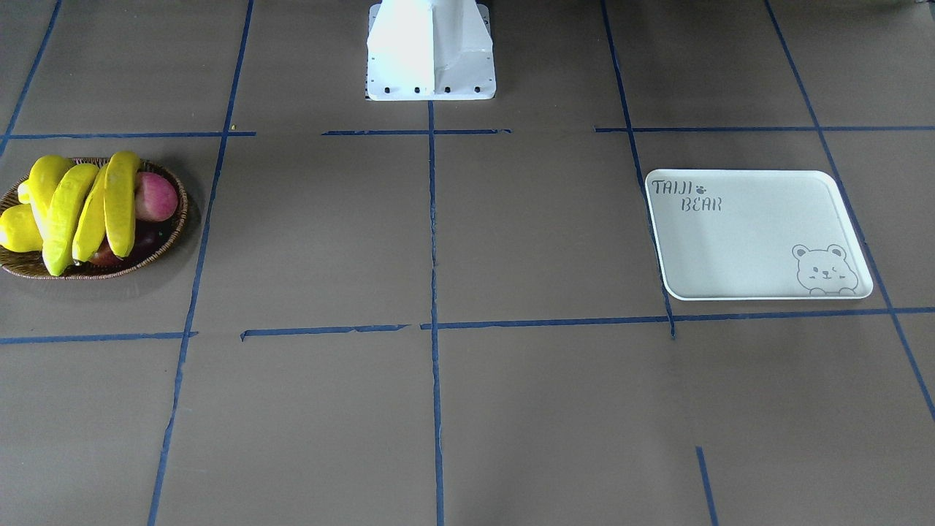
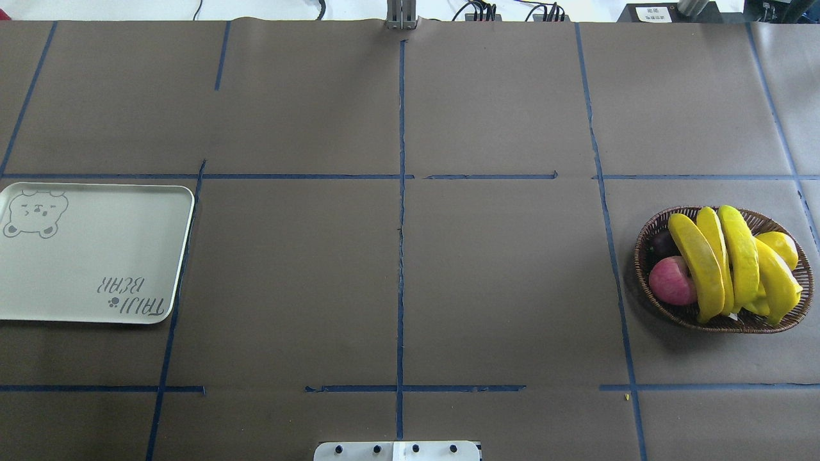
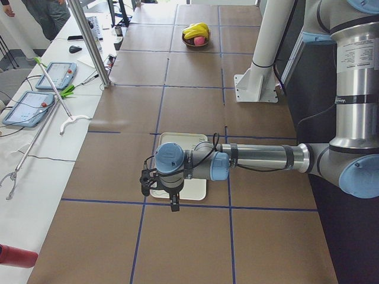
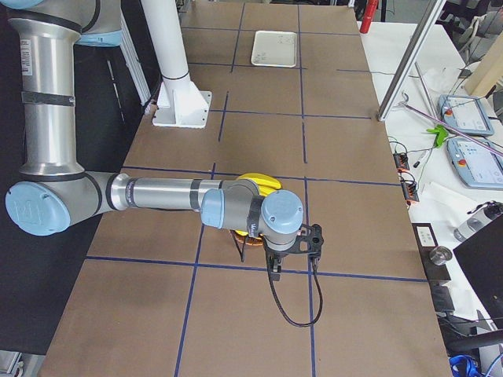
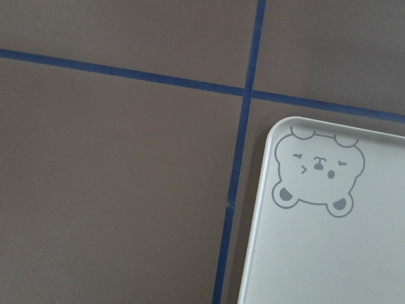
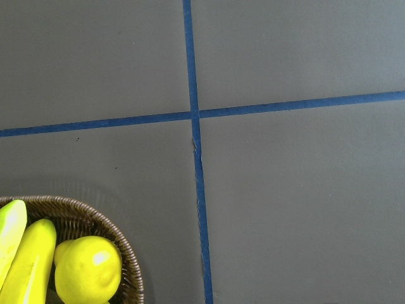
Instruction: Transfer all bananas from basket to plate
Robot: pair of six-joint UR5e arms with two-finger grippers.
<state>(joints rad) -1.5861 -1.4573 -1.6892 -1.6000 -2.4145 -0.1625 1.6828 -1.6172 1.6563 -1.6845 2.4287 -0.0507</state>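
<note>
Four long yellow bananas [image 1: 73,212] lie side by side across the brown wicker basket [image 1: 182,212], at the overhead view's right [image 2: 737,262]. The pale grey-white "TAIJI BEAR" plate [image 2: 90,250] lies at the opposite end [image 1: 752,234] with nothing on it. My left gripper [image 3: 172,198] hangs high over the plate's outer end; its wrist view shows the plate's bear corner [image 5: 329,253]. My right gripper [image 4: 295,247] hangs high beside the basket's outer end; its wrist view shows the basket rim [image 6: 130,259] and banana ends [image 6: 28,266]. I cannot tell whether either gripper is open or shut.
The basket also holds a red-pink apple [image 2: 671,280] and short plump yellow fruits [image 2: 781,246]. The white robot base [image 1: 431,51] stands midway along the table's back edge. Blue tape lines grid the brown table. A side bench with tablets [image 3: 29,106] and cables runs along the operators' side.
</note>
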